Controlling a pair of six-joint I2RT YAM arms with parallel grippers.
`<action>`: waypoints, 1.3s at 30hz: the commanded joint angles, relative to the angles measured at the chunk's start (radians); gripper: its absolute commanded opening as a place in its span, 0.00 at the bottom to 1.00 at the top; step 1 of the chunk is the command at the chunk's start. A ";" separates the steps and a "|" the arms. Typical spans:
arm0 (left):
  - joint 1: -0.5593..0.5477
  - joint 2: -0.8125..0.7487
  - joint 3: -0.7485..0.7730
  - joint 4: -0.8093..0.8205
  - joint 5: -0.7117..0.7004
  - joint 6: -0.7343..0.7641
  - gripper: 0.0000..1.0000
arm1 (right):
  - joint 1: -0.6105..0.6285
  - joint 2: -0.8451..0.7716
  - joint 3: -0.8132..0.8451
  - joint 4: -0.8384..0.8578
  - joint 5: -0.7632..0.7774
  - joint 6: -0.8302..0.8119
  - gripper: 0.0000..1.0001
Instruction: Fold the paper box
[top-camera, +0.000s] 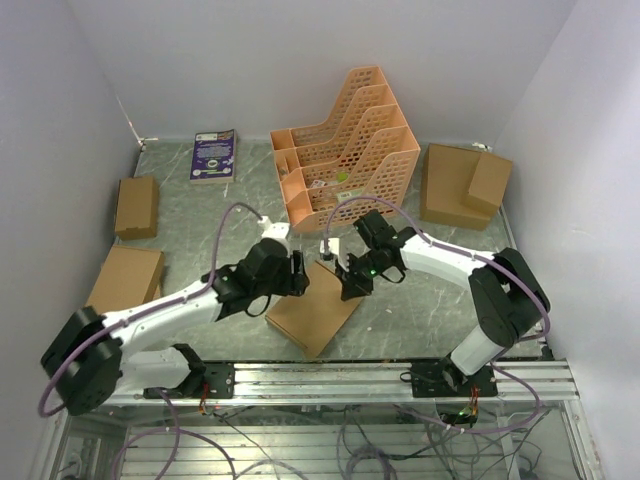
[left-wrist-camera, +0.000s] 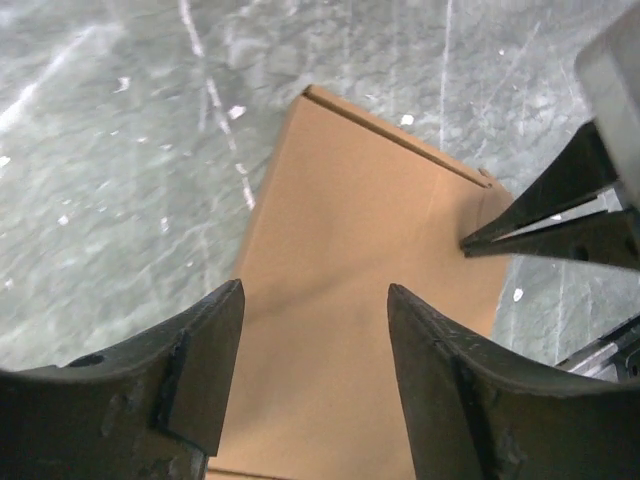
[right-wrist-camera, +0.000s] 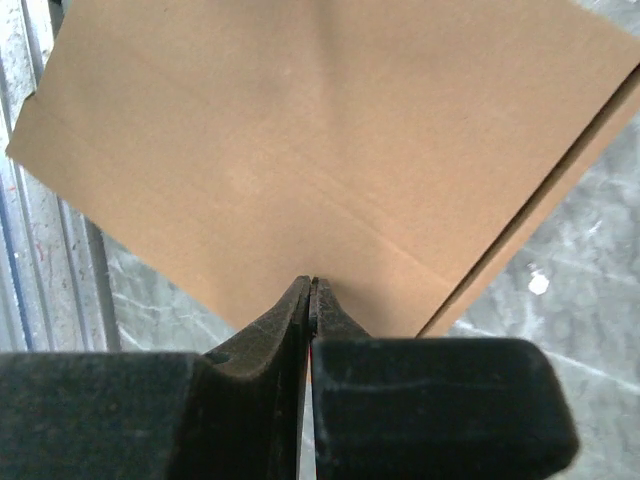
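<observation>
Two sets of jaws meet over one paper box (top-camera: 315, 310) lying flat on the tabletop (top-camera: 200, 218) | left jaws apart, box directly beneath and ahead, likely poised to steady it | right jaws together, tips at its corner, seemingly pressing a flap down

Top view: box (top-camera: 315, 318) far corner visible between left gripper (top-camera: 298, 272) and right gripper (top-camera: 352, 288). Left wrist: box runs off bottom edge. Right wrist: box cut at top; whether closed tips pinch cardboard, can't tell. Title on book (top-camera: 214, 155) unreadable.
</observation>
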 joint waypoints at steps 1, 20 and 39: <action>0.009 -0.122 -0.114 0.021 -0.114 -0.042 0.71 | 0.000 0.049 0.061 -0.007 0.019 -0.044 0.03; -0.035 -0.118 -0.209 0.112 0.329 -0.247 0.07 | 0.001 0.079 0.048 0.004 0.009 -0.062 0.05; -0.076 -0.010 -0.179 0.074 0.258 -0.224 0.08 | -0.055 -0.059 0.064 -0.071 -0.189 -0.215 0.34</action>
